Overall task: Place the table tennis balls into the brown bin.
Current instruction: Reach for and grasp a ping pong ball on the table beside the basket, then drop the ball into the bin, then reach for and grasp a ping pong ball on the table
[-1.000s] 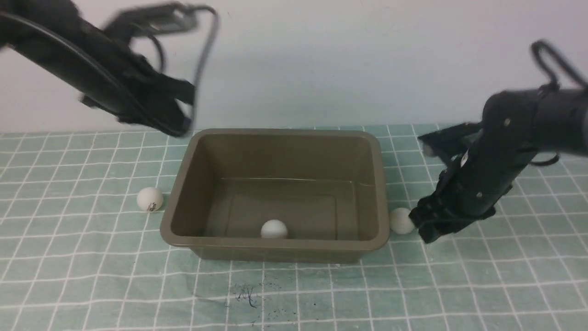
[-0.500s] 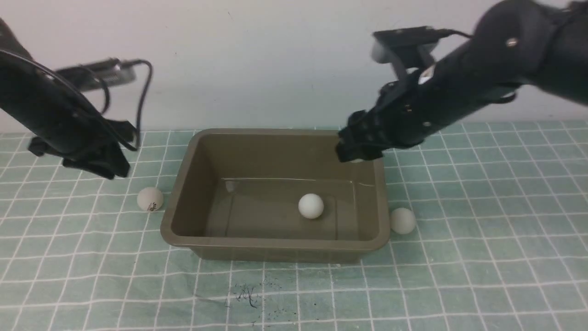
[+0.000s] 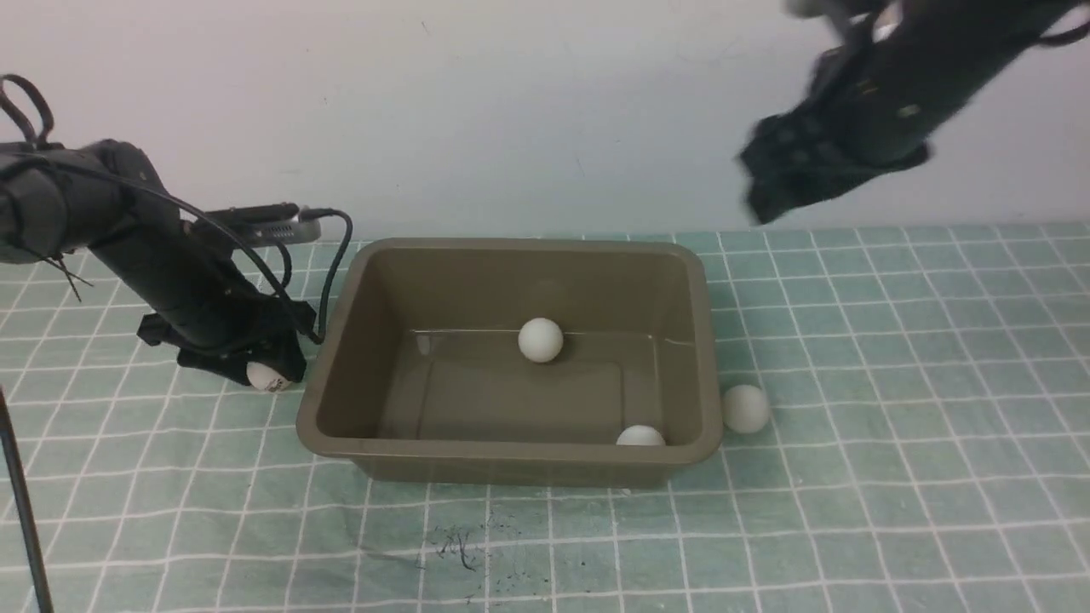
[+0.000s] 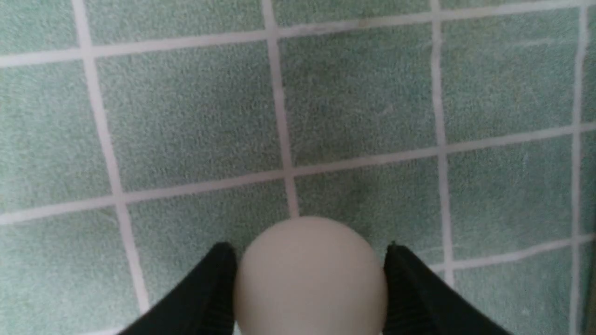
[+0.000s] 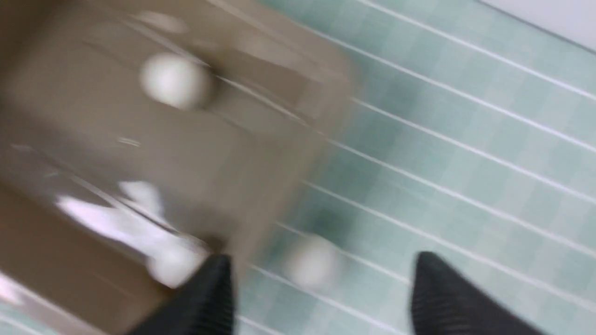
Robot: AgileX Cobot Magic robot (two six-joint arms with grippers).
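Note:
The brown bin (image 3: pixel 511 453) stands mid-table with two table tennis balls inside, one near the back (image 3: pixel 541 340), one at the front right corner (image 3: pixel 639 436). A third ball (image 3: pixel 746 409) rests on the cloth just right of the bin. A fourth ball (image 3: pixel 266 377) lies on the cloth left of the bin. My left gripper (image 3: pixel 268 370) is down over it. In the left wrist view this ball (image 4: pixel 309 279) fills the gap of the left gripper (image 4: pixel 308 244), with a black finger (image 4: pixel 209 288) close on each side. My right gripper (image 3: pixel 766 200) hangs high at the back right, open and empty (image 5: pixel 321 260).
A green checked cloth (image 3: pixel 894 477) covers the table, with a white wall behind. Dark ink scribbles (image 3: pixel 460 545) mark the cloth in front of the bin. A black cable (image 3: pixel 332 255) loops from the left wrist close to the bin's left rim.
My left arm came down from high at the back and its jaws opened around the left ball. My right arm passed over the bin and rose away. A second ball is in the bin.

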